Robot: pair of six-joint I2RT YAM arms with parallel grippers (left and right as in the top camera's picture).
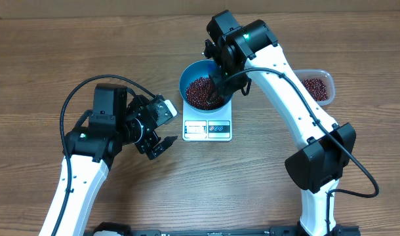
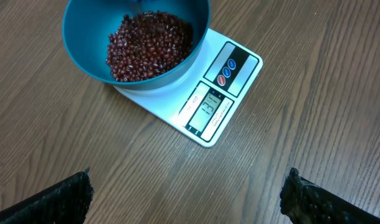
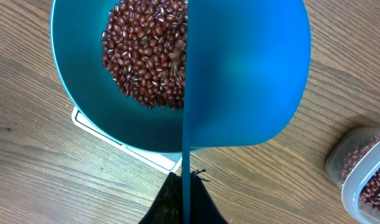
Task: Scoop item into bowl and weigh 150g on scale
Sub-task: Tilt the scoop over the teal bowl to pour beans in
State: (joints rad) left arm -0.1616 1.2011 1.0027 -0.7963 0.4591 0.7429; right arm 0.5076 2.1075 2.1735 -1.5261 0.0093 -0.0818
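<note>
Scoop clamped in my right gripper over bowl of beans on scale; left gripper, bowl's eight o'clock, jaws apart

you're at a robot test bench, a lab setup rather than a kitchen. two white-and-black arms, the left arm and the right arm, rise from the near edge of a wood-grain table, with black cable looping loose off them. the only kitchen things are small ones set out on it: a white scale, a teal bowl of beans, a blue scoop, a clear tub. a plain tan backing runs along the far edge.
</note>
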